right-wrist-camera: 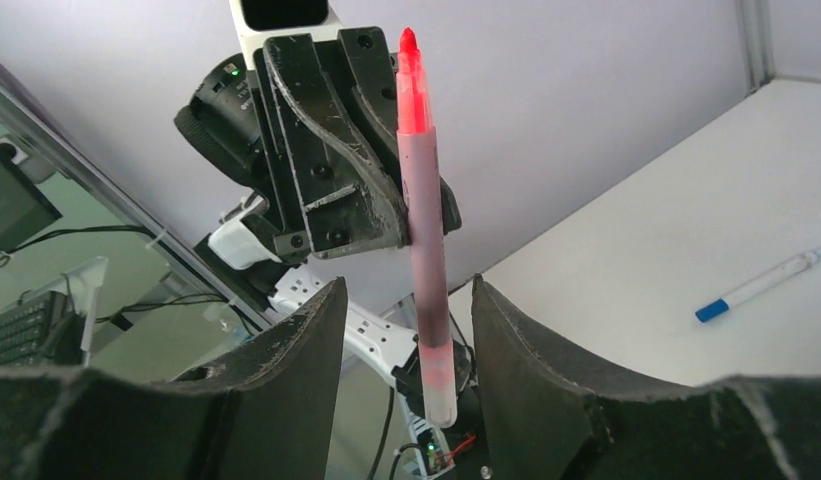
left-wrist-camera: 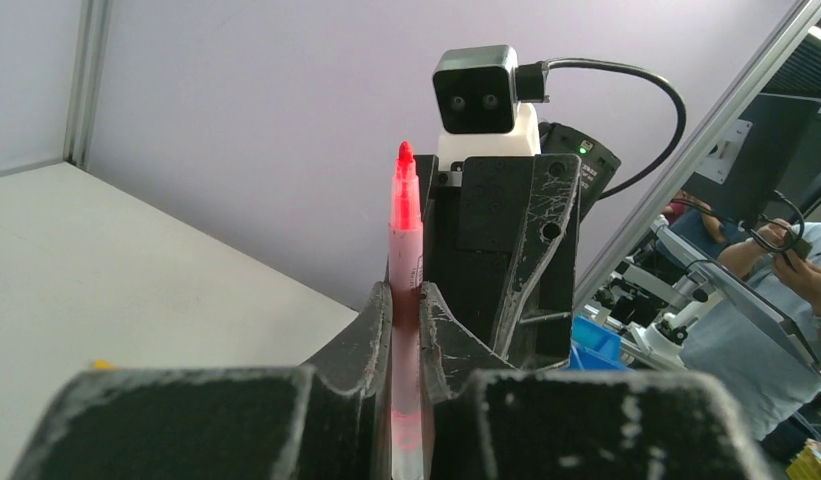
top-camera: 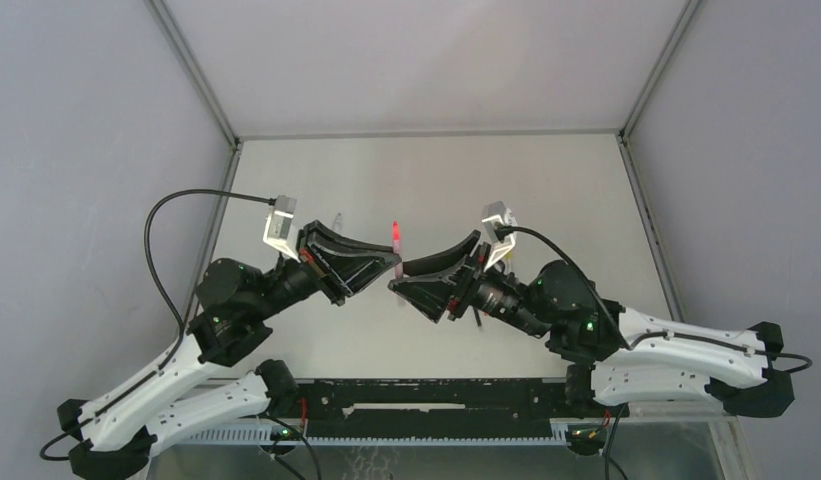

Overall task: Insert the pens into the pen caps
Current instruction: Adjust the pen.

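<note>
1. Pale grey walls (top-camera: 416, 60) closed in a whitish desk (top-camera: 546, 200), and both arms met above its middle, well off the surface.
2. The left gripper (left-wrist-camera: 406, 295) had its jaws clenched on the middle of a pink-red pen (right-wrist-camera: 424, 200), which stood almost upright with its pointed red end up.
3. I could not tell whether that red end was a cap or the bare tip.
4. The right gripper (right-wrist-camera: 406, 300) had its jaws released. They stood on each side of the same pen near its clear lower end, with a gap on both sides, so they touched nothing.
5. Another pen with a blue end (right-wrist-camera: 764, 284) lay flat on the desk, far to the side. No loose cap was visible in any view.
6. In my judgement the risks were these:
   - Only one pair of jaws carried the pen, on a smooth round barrel. A push along its length could make it slide down through them.
   - If the right jaws closed off-centre, one side would hit first and tilt the pen, so it would no longer line up with a cap.
   - If the left jaws let go while the right ones were wide, the pen would drop to the desk and might roll away.
</note>
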